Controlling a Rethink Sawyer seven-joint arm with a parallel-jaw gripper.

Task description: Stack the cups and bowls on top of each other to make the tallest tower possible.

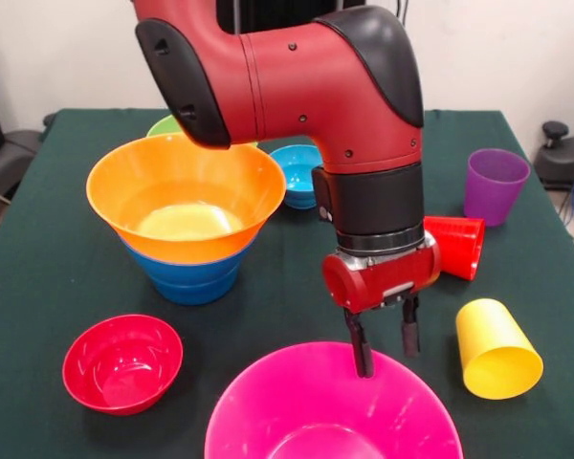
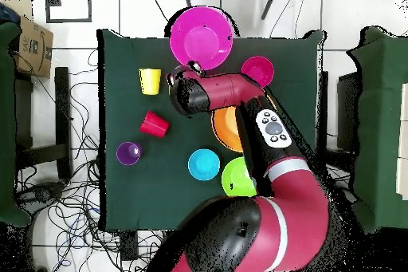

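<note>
End effector (image 1: 384, 346) straddling the pink bowl's (image 1: 297, 406) far rim, fingers fully apart.
Close squarely on the rim, then lift level toward the orange-topped tower (image 1: 186, 212).

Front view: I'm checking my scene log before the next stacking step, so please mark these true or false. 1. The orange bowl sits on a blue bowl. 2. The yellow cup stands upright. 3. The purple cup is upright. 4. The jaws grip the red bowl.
1. Orange bowl on blue bowl: true.
2. False: the yellow cup lies on its side.
3. Purple cup upright: true.
4. False: the gripper straddles the pink bowl's rim; the red bowl sits apart.
</note>
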